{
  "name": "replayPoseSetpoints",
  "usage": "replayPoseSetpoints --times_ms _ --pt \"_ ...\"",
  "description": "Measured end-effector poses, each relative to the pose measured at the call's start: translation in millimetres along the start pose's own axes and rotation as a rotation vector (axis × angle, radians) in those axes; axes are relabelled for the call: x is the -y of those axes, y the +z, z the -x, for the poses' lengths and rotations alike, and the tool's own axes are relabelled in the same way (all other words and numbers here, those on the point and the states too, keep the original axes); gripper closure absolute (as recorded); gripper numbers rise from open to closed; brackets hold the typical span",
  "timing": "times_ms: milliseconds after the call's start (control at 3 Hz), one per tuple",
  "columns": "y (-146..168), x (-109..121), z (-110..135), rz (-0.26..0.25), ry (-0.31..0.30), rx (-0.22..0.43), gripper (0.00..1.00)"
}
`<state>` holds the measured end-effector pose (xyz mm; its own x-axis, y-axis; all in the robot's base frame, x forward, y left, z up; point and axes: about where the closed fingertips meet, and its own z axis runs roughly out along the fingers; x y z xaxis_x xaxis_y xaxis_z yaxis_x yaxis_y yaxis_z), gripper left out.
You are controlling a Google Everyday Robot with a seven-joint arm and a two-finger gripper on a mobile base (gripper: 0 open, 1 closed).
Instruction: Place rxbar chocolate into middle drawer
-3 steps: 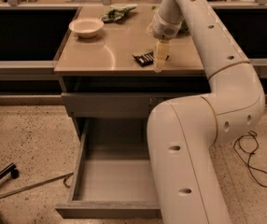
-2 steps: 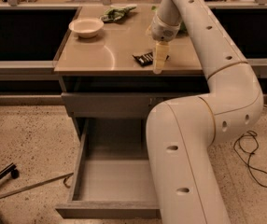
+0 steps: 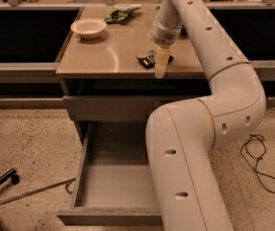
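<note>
Camera view: round white bowl point(image 3: 88, 28) at ten o'clock on the smooth tan tabletop point(image 3: 108, 57), crumpled green snack bag point(image 3: 122, 13) at twelve. Below, closed grey drawer front point(image 3: 108, 108); wide grey metal middle drawer point(image 3: 113, 182) pulled open, right side hidden behind the thick white jointed arm point(image 3: 214, 81). Speckled floor point(image 3: 27, 143), looped black cable point(image 3: 257, 162) at three. Pale two-finger gripper point(image 3: 160, 73) pointing down at the black-wrapped rxbar chocolate point(image 3: 146, 60), flat at the table's four o'clock; open or closed, cannot tell.
</note>
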<state>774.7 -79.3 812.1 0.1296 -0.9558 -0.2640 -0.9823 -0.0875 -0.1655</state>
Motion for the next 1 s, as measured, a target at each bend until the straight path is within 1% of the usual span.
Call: replayPoseSetpoints --times_ms 333,667,1000 --pt "2 0 3 0.009 0.015 -0.018 0.0" --pt "12 -2 2 0.032 0.037 -0.035 0.0" --pt "31 5 2 0.033 0.092 -0.072 0.0"
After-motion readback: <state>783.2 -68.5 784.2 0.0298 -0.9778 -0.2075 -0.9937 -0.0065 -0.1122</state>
